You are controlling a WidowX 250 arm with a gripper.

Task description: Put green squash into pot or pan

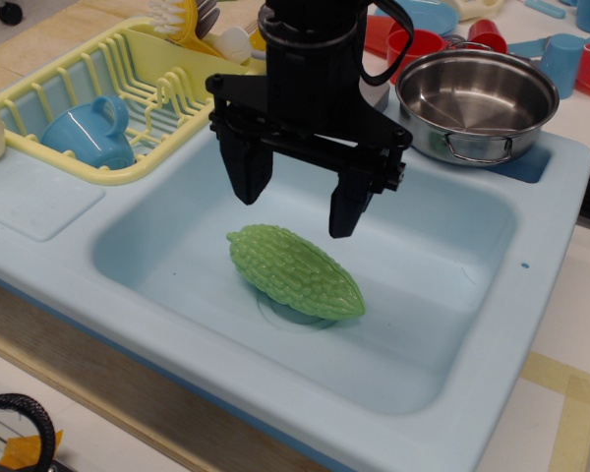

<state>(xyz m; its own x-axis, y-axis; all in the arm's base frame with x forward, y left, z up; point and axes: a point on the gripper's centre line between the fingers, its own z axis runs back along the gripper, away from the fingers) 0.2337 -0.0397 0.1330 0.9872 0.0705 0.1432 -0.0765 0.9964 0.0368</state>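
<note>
The pincer (297, 195) hung open above the green squash (295, 271) (lying in the sink (442, 295)), pot (477, 103) apart.

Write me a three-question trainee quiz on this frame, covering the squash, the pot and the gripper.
1. True or false: the green squash already lies inside the pot.
2. Where is the squash? A) in the yellow dish rack B) on the floor of the light blue sink C) between closed fingers
3. Fill in: the gripper hangs above the squash with its jaws ____.

Key: 1. False; the pot sits empty on the sink's back right corner. 2. B. 3. Open, not touching the squash.
</note>
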